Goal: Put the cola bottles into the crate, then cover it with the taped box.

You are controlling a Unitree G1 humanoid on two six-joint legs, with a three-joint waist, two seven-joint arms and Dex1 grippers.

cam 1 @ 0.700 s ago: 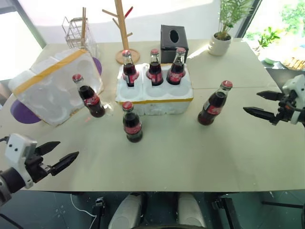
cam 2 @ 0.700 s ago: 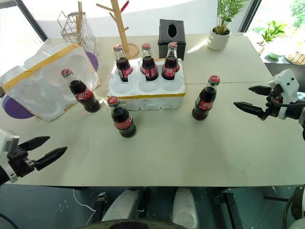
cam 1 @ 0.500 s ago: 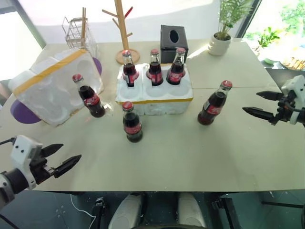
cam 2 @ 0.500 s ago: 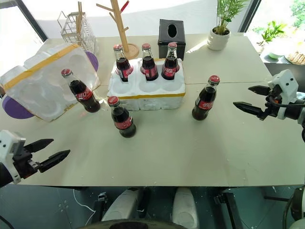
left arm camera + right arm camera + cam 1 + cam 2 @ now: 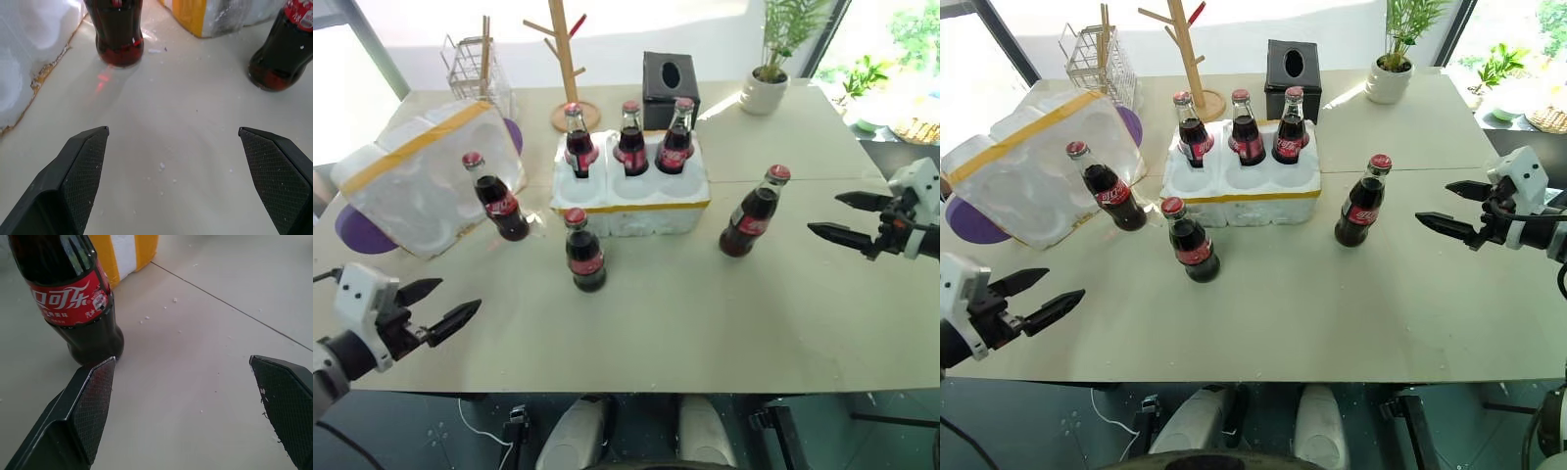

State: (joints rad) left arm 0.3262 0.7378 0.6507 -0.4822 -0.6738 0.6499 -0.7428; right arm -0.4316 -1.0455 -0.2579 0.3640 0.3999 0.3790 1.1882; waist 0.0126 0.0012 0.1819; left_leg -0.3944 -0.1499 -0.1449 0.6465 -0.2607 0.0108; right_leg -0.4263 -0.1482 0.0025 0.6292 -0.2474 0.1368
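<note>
The crate (image 5: 631, 201) sits mid-table with three cola bottles (image 5: 630, 139) standing in its back row. Three more cola bottles stand loose on the table: one (image 5: 495, 198) beside the taped box (image 5: 416, 176), one (image 5: 584, 253) in front of the crate, one (image 5: 751, 213) to the crate's right. The taped box lies tilted at the left, hollow side showing. My left gripper (image 5: 438, 307) hovers open near the front left edge, pointing toward the two left bottles (image 5: 120, 29). At the right, my right gripper (image 5: 842, 216) is open, pointing at the right-hand bottle (image 5: 73, 293), a short gap away.
Along the back stand a wire rack (image 5: 472, 65), a wooden branch stand (image 5: 568, 59), a black tissue box (image 5: 670, 78) and a potted plant (image 5: 773, 59). A purple mat (image 5: 362, 235) pokes out under the taped box. A broad strip of bare table runs along the front.
My left gripper has risen and moved slightly forward toward the table. My right gripper has edged a little to the left toward the right-hand bottle. The bottles, crate and box have not moved.
</note>
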